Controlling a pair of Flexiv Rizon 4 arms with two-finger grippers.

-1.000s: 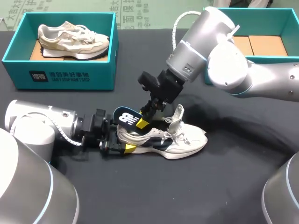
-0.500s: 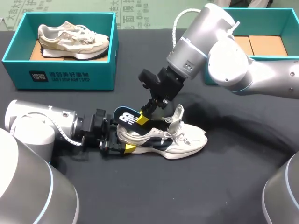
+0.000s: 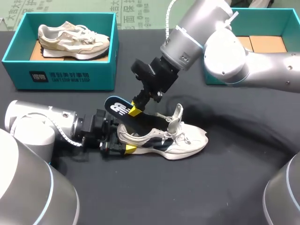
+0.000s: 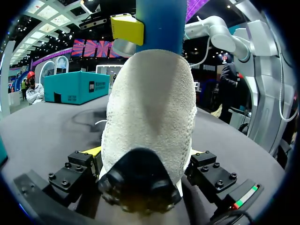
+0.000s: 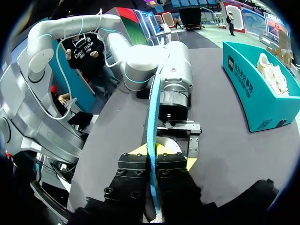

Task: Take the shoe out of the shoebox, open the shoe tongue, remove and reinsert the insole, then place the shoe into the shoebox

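A white shoe [image 3: 168, 138] stands upright on the black table, tongue raised. My left gripper [image 3: 123, 138] comes in low from the left with its fingers on either side of the heel [image 4: 150, 117], both touching it. My right gripper [image 3: 136, 110] hangs above the heel, shut on a dark blue insole [image 3: 121, 108]. The insole slants up and out of the shoe, its front end still inside. Seen from the right wrist, the insole [image 5: 151, 126] stands edge-on between the right gripper's [image 5: 153, 157] fingers, with the left arm beyond it.
A teal shoebox [image 3: 61, 75] at the back left holds a beige shoe [image 3: 72, 40]. A second teal shoebox [image 3: 269, 10] at the back right holds cardboard inserts and is partly hidden by my right arm. Black cloth covers the table in front.
My right gripper has closed on the insole and risen up and to the left, drawing it further out of the shoe. The left arm and the shoe have stayed put.
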